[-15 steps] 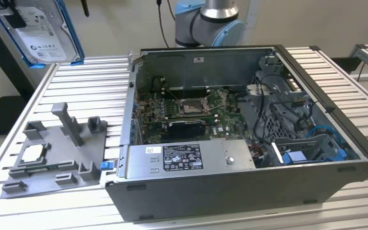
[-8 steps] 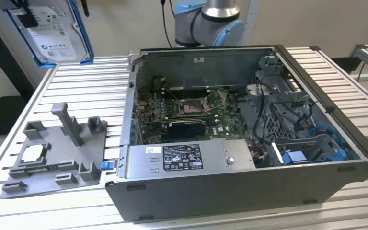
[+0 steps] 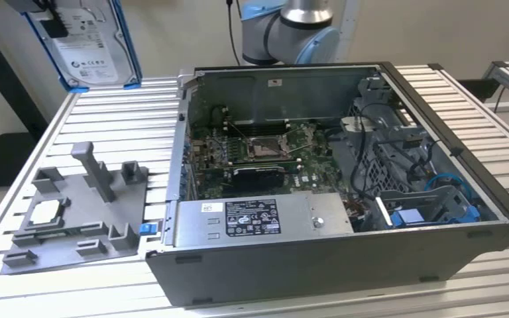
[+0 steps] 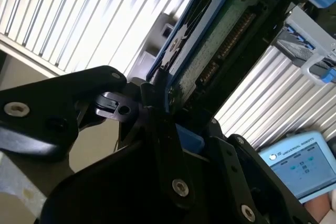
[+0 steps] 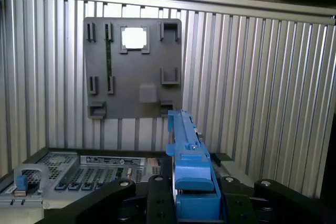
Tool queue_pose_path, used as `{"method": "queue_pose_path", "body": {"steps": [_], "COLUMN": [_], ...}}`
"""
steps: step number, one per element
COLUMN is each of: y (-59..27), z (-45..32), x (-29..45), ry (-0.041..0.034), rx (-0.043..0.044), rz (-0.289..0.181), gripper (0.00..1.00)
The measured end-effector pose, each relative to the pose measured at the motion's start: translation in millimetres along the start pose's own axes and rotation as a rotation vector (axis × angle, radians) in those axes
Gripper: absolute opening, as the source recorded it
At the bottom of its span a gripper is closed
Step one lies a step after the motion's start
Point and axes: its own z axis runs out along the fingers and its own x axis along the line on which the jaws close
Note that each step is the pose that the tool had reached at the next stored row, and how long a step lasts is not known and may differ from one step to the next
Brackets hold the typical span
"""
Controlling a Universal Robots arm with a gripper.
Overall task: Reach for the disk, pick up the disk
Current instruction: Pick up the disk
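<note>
- Silver disk (image 3: pixel 91 50) with its blue frame sits right in my claw (image 5: pixel 193 200), which pinches one short end.
- Its long side points straight out from my claw.
- It hangs high over the worktop (image 3: pixel 104 119), away from the open computer case (image 3: pixel 325 165).

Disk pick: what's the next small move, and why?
Probably nothing beyond a steady hold with the jaws shut. The gripper is clamped on the disk, which in the exterior view hangs well above the table, to that view's left of the open PC case. The pick looks done, so more lift seems unnecessary.
</note>
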Motion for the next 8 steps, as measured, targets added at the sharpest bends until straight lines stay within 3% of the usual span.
{"method": "queue_pose_path", "body": {"steps": [8], "y": [-18.2], "z": [1.1], "x": [0.8], "ry": [0.0000], "rx": [0.0000], "rz": [0.000], "gripper": [0.00]}}
